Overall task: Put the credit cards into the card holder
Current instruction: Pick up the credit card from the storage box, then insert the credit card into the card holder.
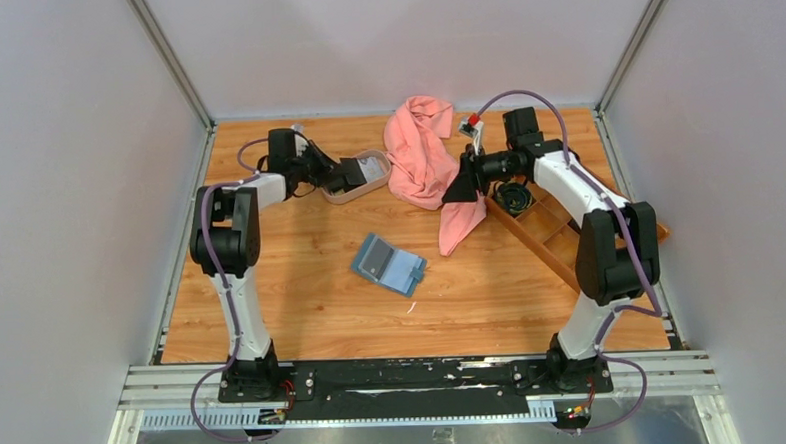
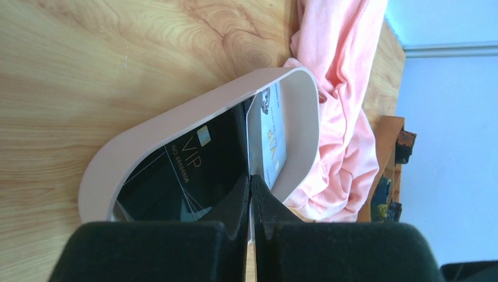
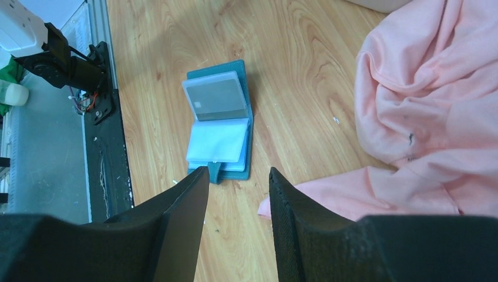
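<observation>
Open and flat on the middle of the wood table (image 1: 302, 286): the card holder (image 1: 389, 264), well apart from both arms. In the beige tray (image 2: 147, 126) at the back left: a black card (image 2: 188, 170) and a pale card (image 2: 275, 132), both partly hidden. Left gripper (image 2: 251, 194) pressed shut at the black card's edge; hard to tell if pinching it. Right gripper (image 3: 238, 200) partly open, holding nothing, beside the pink cloth (image 3: 423, 88).

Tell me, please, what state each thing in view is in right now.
card holder: open, lying flat.
black card: inside the beige tray.
pale card: inside the same tray, beside the black one.
left claw: shut, tips at the black card's edge.
right claw: open, empty.
pink cloth: crumpled.
</observation>
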